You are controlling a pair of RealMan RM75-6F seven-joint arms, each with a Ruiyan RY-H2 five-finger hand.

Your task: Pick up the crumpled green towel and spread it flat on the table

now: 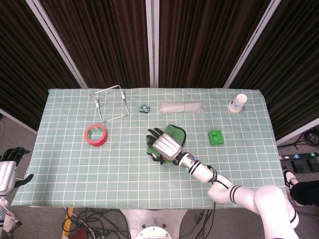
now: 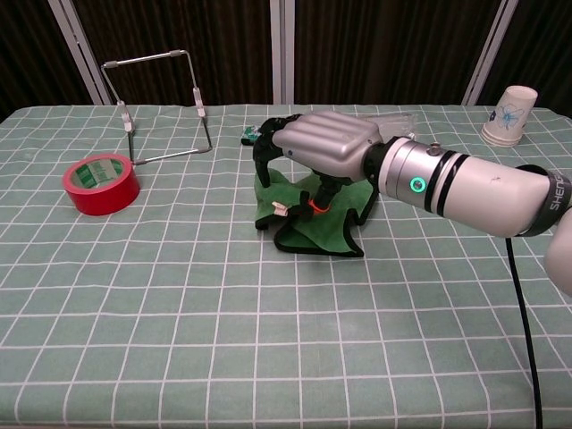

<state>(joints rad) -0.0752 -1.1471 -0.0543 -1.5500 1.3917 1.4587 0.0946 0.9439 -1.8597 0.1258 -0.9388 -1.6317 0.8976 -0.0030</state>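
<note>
The crumpled green towel (image 1: 175,133) (image 2: 325,229), dark-edged with a small white tag, lies bunched at the table's middle. My right hand (image 1: 165,146) (image 2: 318,147) sits on top of it, palm down. Its dark fingers curl down over the towel's left side and the orange-tipped thumb presses into the folds, not yet gripping the cloth. The towel still rests on the checked tablecloth (image 2: 179,295). My left hand (image 1: 8,169) hangs off the table's near left corner, holding nothing, fingers apart; the chest view does not show it.
A red tape roll (image 1: 95,134) (image 2: 101,183) and a wire stand (image 1: 110,103) (image 2: 161,98) are on the left. Behind the towel lie a small green gadget (image 1: 144,108) and a clear plastic packet. A green block (image 1: 215,137) and a paper cup (image 1: 238,103) (image 2: 511,113) stand to the right.
</note>
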